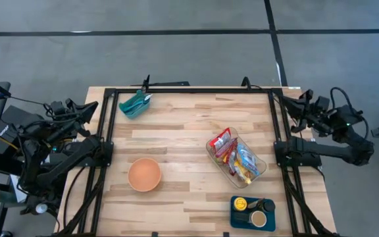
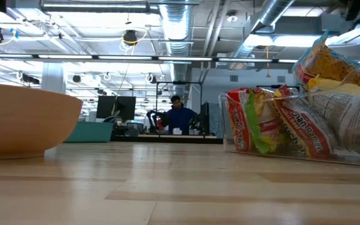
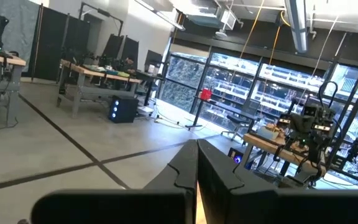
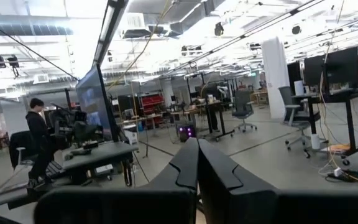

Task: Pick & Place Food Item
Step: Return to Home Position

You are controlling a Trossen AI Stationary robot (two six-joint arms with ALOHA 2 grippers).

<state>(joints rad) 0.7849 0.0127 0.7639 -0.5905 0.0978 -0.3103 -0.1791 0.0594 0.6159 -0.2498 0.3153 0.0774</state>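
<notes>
- Homing step, we figured: left gripper [image 3: 197, 163] and right gripper [image 4: 197, 163] were both pinched closed and empty, off opposite edges of the surface [image 1: 189, 131].
- The noodle packs [image 1: 232, 153] sat in the transparent bin [image 1: 262, 160]; we reckoned the next move only needed the arms tucked.

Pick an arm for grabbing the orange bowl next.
Probably left: the orange bowl sits on that side, nearer the left gripper; the right gripper would have to reach past the transparent bin.
</notes>
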